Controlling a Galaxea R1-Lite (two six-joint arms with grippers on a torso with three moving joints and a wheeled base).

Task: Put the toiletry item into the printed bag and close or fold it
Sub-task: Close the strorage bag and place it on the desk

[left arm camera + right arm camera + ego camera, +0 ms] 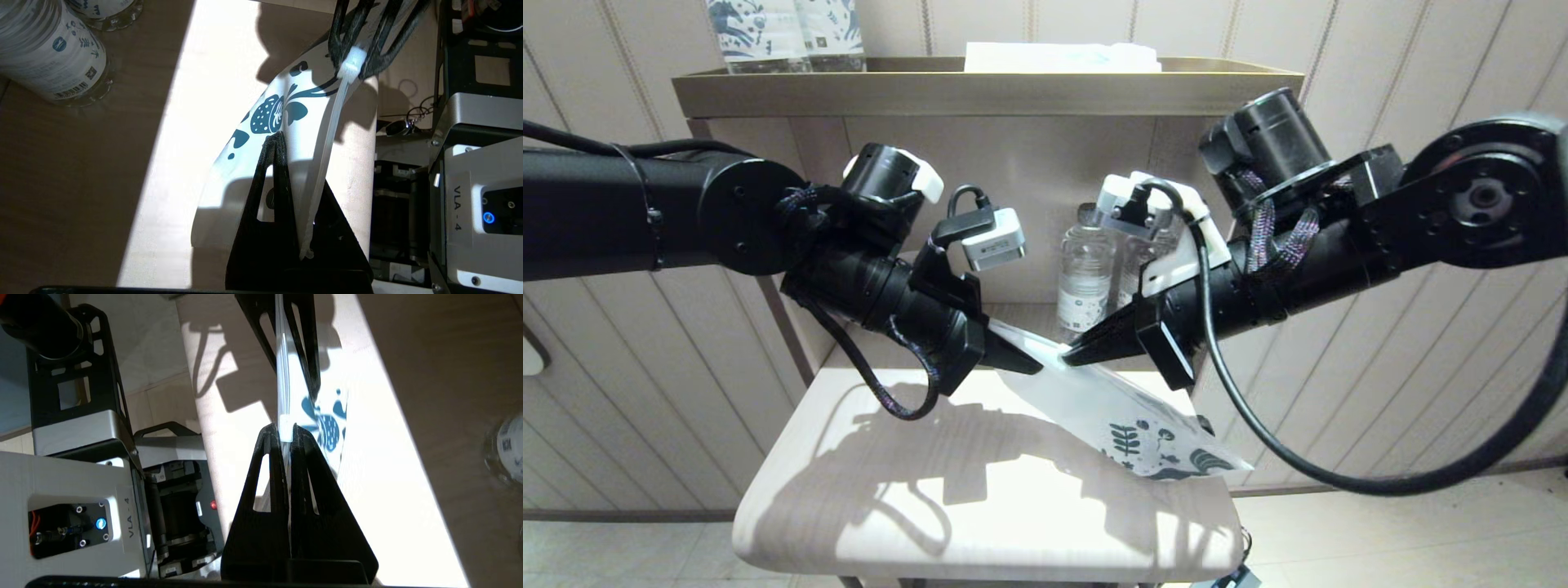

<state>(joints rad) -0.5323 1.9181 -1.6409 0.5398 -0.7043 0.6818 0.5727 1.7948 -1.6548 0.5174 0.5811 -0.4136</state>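
The printed bag point(1127, 416) is a white pouch with a dark blue leaf print at its low end. It slopes down from both grippers to the right edge of the pale table point(890, 506), where the printed end hangs in the air. My left gripper point(1033, 365) and my right gripper point(1068, 356) meet tip to tip on its raised plain edge, each shut on it. In the left wrist view the bag point(253, 134) runs between that gripper's point(294, 163) fingers. The right gripper point(286, 433) pinches the bag's clear edge strip point(282, 396). No toiletry item shows.
Clear water bottles point(1085, 278) stand on the table's back part behind the grippers and show again as bottles point(49, 61). A metal shelf point(980, 86) above carries blue-printed bottles point(768, 33) and a flat white packet point(1062, 57). My own base point(470, 196) is below the table's near edge.
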